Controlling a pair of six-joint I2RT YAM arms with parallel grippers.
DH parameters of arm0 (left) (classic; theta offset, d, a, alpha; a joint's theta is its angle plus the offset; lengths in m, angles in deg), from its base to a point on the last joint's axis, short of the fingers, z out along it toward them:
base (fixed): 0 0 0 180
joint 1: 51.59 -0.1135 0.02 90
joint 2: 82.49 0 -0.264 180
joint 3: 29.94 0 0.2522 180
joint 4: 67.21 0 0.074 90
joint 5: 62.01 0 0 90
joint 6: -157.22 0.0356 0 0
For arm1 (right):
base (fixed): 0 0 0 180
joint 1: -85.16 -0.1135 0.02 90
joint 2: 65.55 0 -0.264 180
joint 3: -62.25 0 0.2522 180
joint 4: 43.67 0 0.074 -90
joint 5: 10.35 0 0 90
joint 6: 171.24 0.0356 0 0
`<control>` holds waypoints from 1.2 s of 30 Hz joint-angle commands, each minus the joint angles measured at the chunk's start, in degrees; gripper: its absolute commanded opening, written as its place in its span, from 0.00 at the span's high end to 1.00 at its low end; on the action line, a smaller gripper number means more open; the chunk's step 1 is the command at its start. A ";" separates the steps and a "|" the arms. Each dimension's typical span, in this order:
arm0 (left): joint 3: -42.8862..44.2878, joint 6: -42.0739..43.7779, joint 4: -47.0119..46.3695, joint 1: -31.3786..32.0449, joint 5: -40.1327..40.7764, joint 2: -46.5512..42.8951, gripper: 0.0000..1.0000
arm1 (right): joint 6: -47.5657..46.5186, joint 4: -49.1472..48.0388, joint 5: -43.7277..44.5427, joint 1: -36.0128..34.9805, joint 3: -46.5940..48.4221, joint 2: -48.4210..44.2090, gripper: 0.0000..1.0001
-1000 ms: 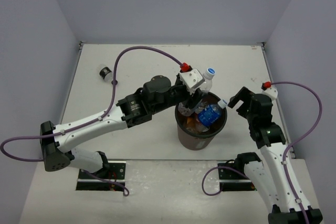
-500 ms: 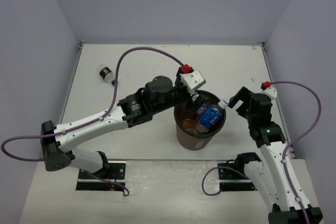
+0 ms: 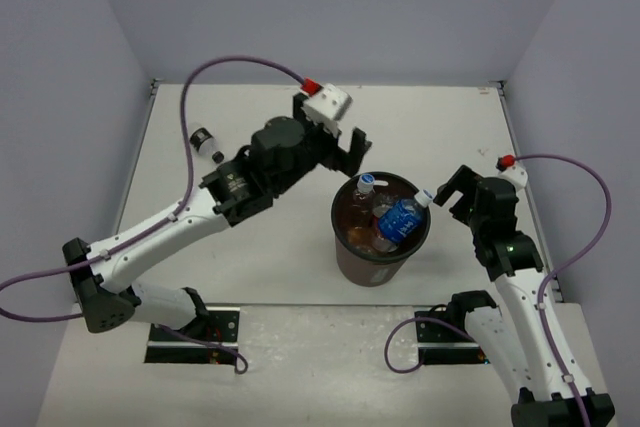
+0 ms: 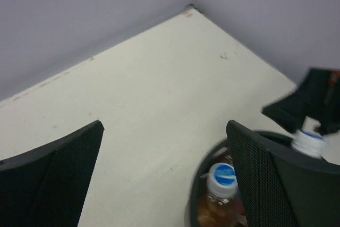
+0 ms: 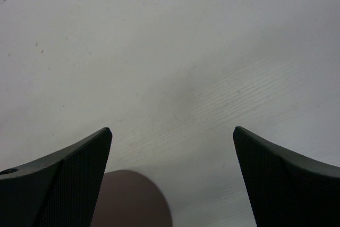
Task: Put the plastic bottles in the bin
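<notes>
hovering left claw (image 3: 338,144) wide, empty | bottles (image 3: 398,219) in bin (image 3: 372,269) just beside it | right claw (image 5: 172,131) wide

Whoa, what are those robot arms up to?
They are tidying plastic bottles into the dark bin. Several already sit inside it. The left hand hangs open and empty over the table beside the bin's far rim, and the right hand is open and empty too, on the bin's other side. One small bottle lies on the table, far left, not yet picked up.
</notes>
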 commanded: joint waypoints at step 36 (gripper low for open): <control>16.74 -22.99 19.88 -58.84 4.96 47.37 0.00 | -1.06 1.67 -3.63 9.13 30.26 33.54 0.01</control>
